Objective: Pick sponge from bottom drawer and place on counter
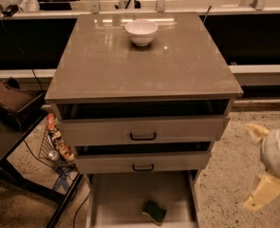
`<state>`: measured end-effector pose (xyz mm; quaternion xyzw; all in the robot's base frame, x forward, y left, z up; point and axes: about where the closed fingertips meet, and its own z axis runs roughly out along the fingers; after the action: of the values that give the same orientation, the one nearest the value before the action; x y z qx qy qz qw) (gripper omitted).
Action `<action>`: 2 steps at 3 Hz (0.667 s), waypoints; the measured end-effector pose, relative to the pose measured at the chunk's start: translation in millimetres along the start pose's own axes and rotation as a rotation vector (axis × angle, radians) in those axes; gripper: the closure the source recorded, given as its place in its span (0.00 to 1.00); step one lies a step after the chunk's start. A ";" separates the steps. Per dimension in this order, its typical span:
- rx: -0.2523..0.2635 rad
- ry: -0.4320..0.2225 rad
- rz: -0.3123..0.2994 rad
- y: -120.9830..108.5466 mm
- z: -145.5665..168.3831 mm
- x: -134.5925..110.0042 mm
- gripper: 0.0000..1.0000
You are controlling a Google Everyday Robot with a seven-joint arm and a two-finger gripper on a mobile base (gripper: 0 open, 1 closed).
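The sponge (154, 211), dark green over a yellowish layer, lies on the floor of the open bottom drawer (116, 198), right of its middle and near the front. The counter (139, 61) is the glossy grey-brown slab on top of the cabinet. My gripper (260, 163) is at the right edge of the view, beside the cabinet at about the height of the second drawer, well right of and above the sponge. It holds nothing that I can see.
A white bowl (141, 31) stands at the back middle of the counter. Two grey-fronted drawers with black handles (143, 137) sit slightly open above the bottom drawer. A dark side table (6, 141) and a wire basket with snack packs (56, 144) stand at the left.
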<state>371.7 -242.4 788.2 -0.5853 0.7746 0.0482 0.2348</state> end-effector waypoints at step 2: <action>0.128 -0.049 -0.061 16.2 89.2 41.8 0.00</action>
<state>375.4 -243.1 688.5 -0.5912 0.7517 0.0057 0.2923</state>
